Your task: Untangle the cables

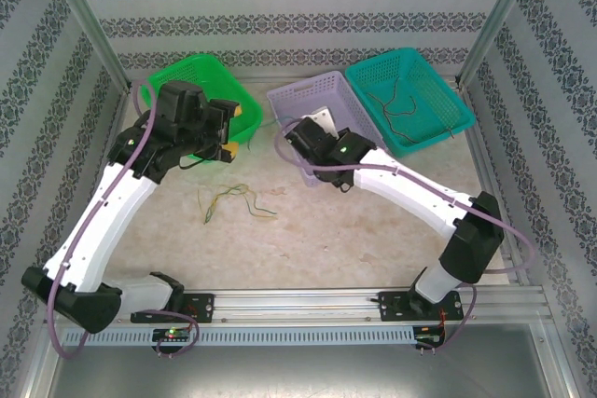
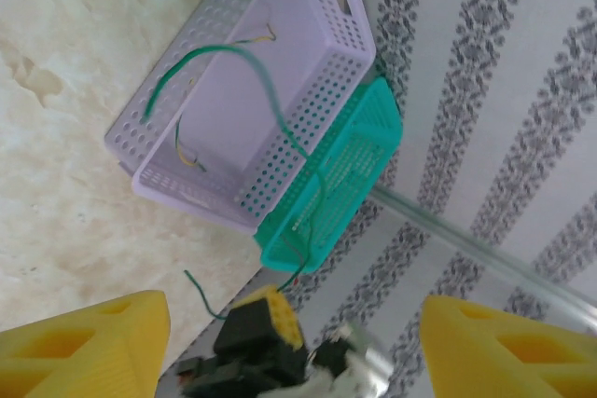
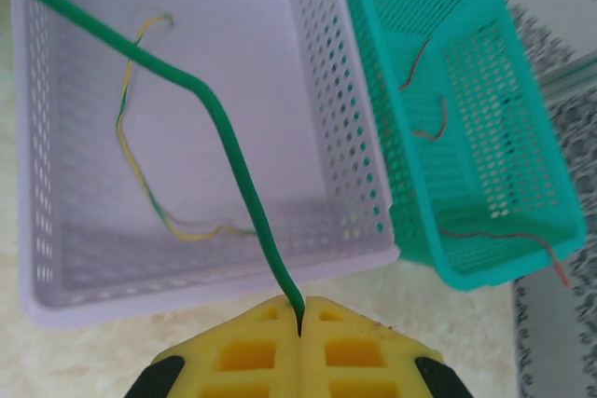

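Observation:
My right gripper (image 3: 298, 323) is shut on one end of a green cable (image 3: 215, 109), which rises up and leftward over the purple basket (image 3: 56, 258). A yellow-green cable (image 3: 126, 128) lies inside that basket. From the left wrist view the same green cable (image 2: 252, 58) arcs across the purple basket (image 2: 308, 128) down to the right gripper (image 2: 266, 309). My left gripper (image 2: 294, 323) is open, its yellow fingers (image 2: 84, 347) wide apart with nothing between them. A small tangle of thin cables (image 1: 231, 200) lies on the table between the arms. The left gripper (image 1: 233, 128) hovers by the green basket (image 1: 191, 76).
A teal basket (image 1: 410, 100) at the back right holds several thin reddish cables (image 3: 438, 128). It stands next to the purple basket (image 1: 312, 104). Patterned walls and metal posts (image 1: 89, 16) close in the table on three sides.

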You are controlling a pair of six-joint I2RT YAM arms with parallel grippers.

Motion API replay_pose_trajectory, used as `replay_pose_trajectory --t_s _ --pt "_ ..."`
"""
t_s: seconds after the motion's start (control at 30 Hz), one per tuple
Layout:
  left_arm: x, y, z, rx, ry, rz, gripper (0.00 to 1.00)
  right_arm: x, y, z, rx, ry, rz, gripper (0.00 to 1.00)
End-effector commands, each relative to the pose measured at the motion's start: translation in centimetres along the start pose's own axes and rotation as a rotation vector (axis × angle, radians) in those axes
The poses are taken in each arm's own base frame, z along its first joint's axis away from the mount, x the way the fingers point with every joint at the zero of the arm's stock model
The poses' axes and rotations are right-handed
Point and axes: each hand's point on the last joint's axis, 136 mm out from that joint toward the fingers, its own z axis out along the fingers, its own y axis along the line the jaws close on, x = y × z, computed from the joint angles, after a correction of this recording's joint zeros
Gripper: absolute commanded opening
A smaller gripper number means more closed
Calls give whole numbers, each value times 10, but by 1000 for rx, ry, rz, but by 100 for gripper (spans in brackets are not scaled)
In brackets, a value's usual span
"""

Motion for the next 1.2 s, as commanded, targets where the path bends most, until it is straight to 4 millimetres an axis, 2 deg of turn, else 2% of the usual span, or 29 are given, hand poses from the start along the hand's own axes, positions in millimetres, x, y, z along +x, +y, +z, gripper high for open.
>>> replay_pose_trajectory --t_s 0.0,0.13,0.2,0.33,0.53,0.77,0.83,0.9,0.93,1.0,1.03,1.07,1.17 --pt "-6 -14 -2 43 -65 -142 73 -23 -8 -8 141 -135 33 0" --pt "-11 1 18 38 -68 -255 73 -30 11 -21 110 -228 5 0" --pt "-14 0 28 58 -73 -300 73 -29 18 -26 94 -245 -6 0" --pt "-14 -12 37 63 -76 -280 75 -25 27 -34 77 -275 -25 0" --pt "-16 20 44 -51 -78 -280 76 -24 27 -46 62 -303 -17 0" --pt "-40 47 50 -103 -146 -305 73 -22 25 -58 42 -324 -11 0" --pt "-46 54 49 -121 -165 -300 67 -19 24 -59 44 -321 -15 0" --pt "-52 59 43 -125 -192 -296 55 -16 22 -59 39 -318 -14 0" --pt "-56 61 41 -127 -210 -292 46 -15 23 -59 33 -316 -17 0" --pt "-67 62 34 -119 -245 -279 20 -12 26 -60 -4 -310 -24 0" --pt "-72 60 33 -117 -256 -264 12 -10 29 -60 -30 -306 -31 0" --pt "-78 59 33 -120 -256 -247 7 -8 34 -61 -71 -302 -36 0" --pt "-93 57 37 -141 -242 -214 1 -1 48 -68 -219 -287 -50 0"
